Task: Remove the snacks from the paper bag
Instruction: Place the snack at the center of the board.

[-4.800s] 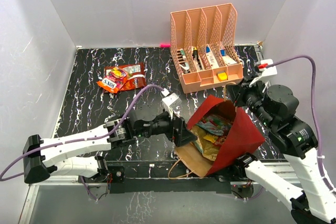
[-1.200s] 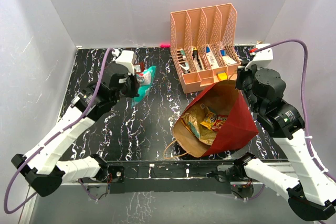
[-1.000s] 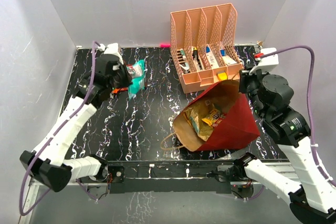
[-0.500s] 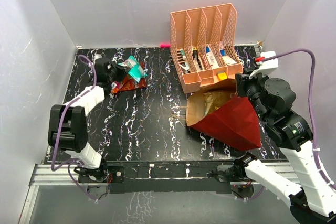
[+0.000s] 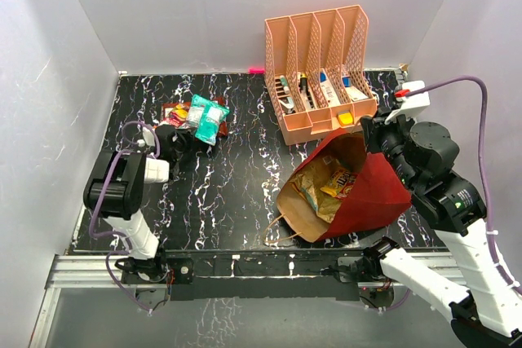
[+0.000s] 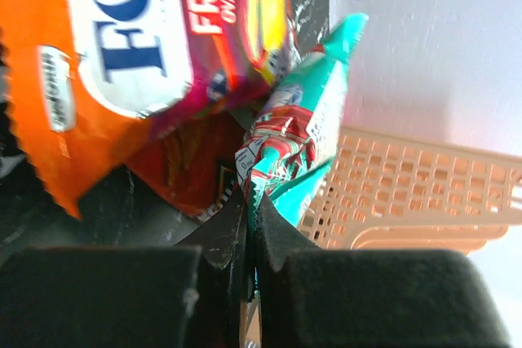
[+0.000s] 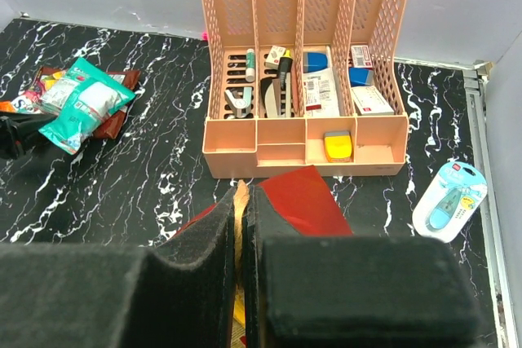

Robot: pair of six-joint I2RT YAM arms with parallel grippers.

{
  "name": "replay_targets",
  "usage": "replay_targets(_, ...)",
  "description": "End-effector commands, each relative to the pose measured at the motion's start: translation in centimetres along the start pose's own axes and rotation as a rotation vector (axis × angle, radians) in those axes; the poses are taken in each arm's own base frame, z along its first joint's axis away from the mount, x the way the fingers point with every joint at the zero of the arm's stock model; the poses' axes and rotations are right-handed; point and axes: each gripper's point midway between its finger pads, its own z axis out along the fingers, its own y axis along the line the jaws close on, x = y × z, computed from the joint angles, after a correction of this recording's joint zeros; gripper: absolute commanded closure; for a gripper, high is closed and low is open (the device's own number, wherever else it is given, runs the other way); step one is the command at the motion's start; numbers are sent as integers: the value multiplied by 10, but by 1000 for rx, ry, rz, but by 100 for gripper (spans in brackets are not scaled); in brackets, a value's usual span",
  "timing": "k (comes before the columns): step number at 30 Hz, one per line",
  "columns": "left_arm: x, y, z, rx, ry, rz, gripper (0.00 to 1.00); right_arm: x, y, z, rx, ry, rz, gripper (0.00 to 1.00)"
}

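The dark red paper bag (image 5: 371, 197) lies tilted at the right, its brown mouth facing front-left. Several snacks (image 5: 326, 189) show inside it. My right gripper (image 5: 369, 132) is shut on the bag's upper rim; in the right wrist view its jaws (image 7: 242, 201) pinch the brown edge beside a red flap (image 7: 298, 197). At the back left, a teal-green packet (image 5: 207, 119) lies on orange and brown packets (image 5: 175, 113). My left gripper (image 5: 184, 136) is shut on the teal packet's (image 6: 302, 128) serrated edge, low by the table, with an orange packet (image 6: 122, 55) beside it.
The peach mesh organizer (image 5: 320, 79) with pens and small items stands at the back, just beyond the bag. A light-blue tag-like object (image 7: 449, 199) lies on the black marbled table (image 5: 228, 185) to the organizer's right. White walls close in three sides.
The left arm has dropped low and folded in, and the teal packet now rests on the pile. The bag has swung so its mouth faces front-left and its snacks show.
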Motion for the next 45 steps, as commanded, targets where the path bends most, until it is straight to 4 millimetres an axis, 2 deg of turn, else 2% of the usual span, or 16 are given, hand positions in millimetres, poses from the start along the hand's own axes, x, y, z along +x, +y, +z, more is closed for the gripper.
replay_targets(1, -28, -8, 13, 78, -128, -117, 100, -57, 3, -14, -28, -186, 70, 93)
replay_targets(6, -26, 12, 31, 66, -133, -198, 100, -59, 2, -17, -26, -187, 72, 93)
replay_targets(16, -24, -14, 50, 134, -107, -239, 100, -56, 5, -13, -35, -175, 69, 93)
replay_targets(22, -25, -34, 51, 181, -100, -272, 100, -52, 7, -10, -39, -166, 67, 93)
replay_targets(25, -22, -24, 59, 107, -96, -245, 99, -52, 6, -10, -35, -169, 68, 93)
replay_targets(28, -13, 0, 67, 34, -68, -263, 96, -53, 7, -11, -43, -174, 69, 93)
replay_targets(31, -6, 19, 64, -15, -39, -281, 91, -53, 7, -12, -45, -173, 68, 93)
replay_targets(35, -6, 23, 55, -63, -31, -226, 76, -56, 5, -15, -41, -181, 67, 93)
replay_targets(39, -11, 7, 42, -37, -15, -209, 60, -58, 5, -17, -41, -187, 65, 93)
replay_targets(41, -11, -3, 34, -45, 2, -163, 44, -57, 5, -17, -44, -185, 64, 93)
replay_targets(43, -11, -7, 23, -70, 18, -144, 34, -58, 6, -17, -47, -187, 66, 93)
replay_targets(44, -12, -13, 15, -64, 26, -138, 25, -58, 6, -17, -50, -188, 65, 93)
replay_targets(45, -11, -12, 9, -82, 38, -138, 17, -58, 7, -17, -52, -191, 68, 93)
